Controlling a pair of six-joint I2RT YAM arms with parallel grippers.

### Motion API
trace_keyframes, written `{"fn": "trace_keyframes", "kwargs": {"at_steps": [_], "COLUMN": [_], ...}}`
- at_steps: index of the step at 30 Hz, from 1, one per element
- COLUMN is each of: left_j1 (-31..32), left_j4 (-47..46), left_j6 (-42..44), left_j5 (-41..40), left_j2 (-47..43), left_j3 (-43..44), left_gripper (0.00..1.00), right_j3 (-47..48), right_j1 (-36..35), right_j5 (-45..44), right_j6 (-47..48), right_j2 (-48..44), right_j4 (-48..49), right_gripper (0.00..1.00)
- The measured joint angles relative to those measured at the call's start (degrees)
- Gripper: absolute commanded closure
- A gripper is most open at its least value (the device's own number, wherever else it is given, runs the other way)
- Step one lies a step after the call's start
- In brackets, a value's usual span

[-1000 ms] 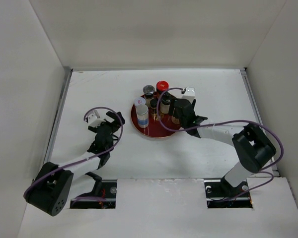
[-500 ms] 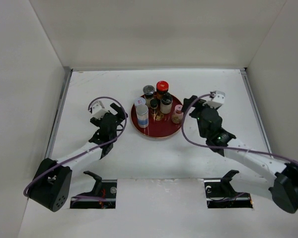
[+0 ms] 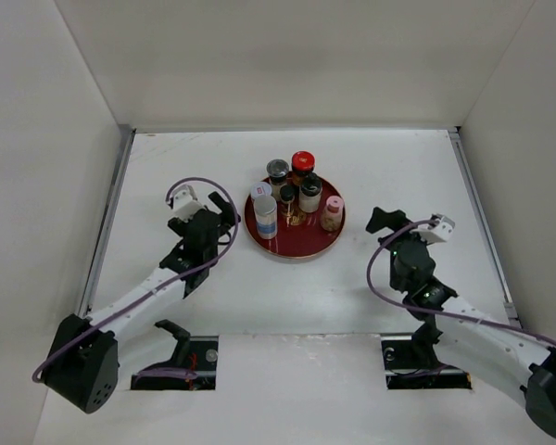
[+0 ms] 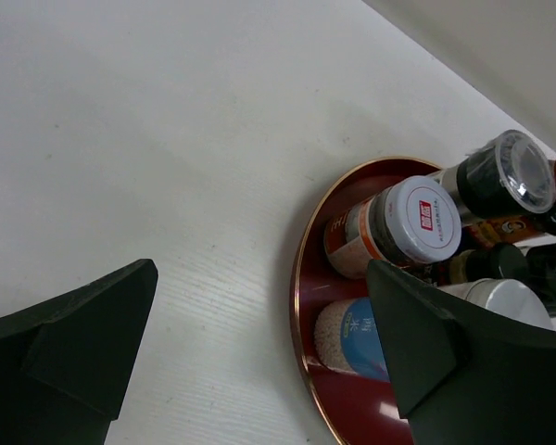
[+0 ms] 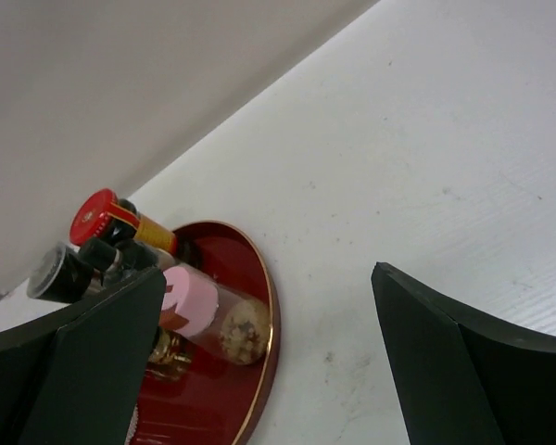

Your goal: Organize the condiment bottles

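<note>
Right gripper (image 3: 380,225) has backed off the red plate (image 3: 291,252); we see it and left gripper (image 3: 221,221) spread wide, empty. Condiment bottles (image 3: 310,197) stand clustered on the plate, white table (image 3: 287,289), white walls (image 3: 287,65) around.

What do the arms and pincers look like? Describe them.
The left arm and right arm: white links, black joints, a looping purple cable each. The left pincer and right pincer: black, wedge-shaped matte fingers, a small white block beside each.

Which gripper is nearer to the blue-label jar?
Left. The left gripper is open just left of the blue-label jar, beside the plate rim. The right gripper is beyond the plate's right side, farther away.
</note>
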State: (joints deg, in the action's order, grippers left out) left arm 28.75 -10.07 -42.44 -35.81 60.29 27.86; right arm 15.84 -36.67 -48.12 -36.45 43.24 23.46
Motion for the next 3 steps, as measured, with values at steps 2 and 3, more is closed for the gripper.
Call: {"fn": "trace_keyframes", "kwargs": {"at_steps": [2, 3], "left_j1": [0.20, 0.22], "left_j4": [0.66, 0.90], "left_j6": [0.02, 0.02], "left_j5": [-0.44, -0.76], "left_j2": [-0.72, -0.96], "left_j3": [0.68, 0.92], "left_gripper": [0.00, 0.00], "right_j3": [0.00, 0.02], "right_j1": [0.00, 0.00], "right_j5": [0.28, 0.63], "right_j6": [-0.50, -0.68], "right_j2": [2.16, 3.58], "right_j4": [1.55, 2.10], "right_gripper": [0.00, 0.00]}}
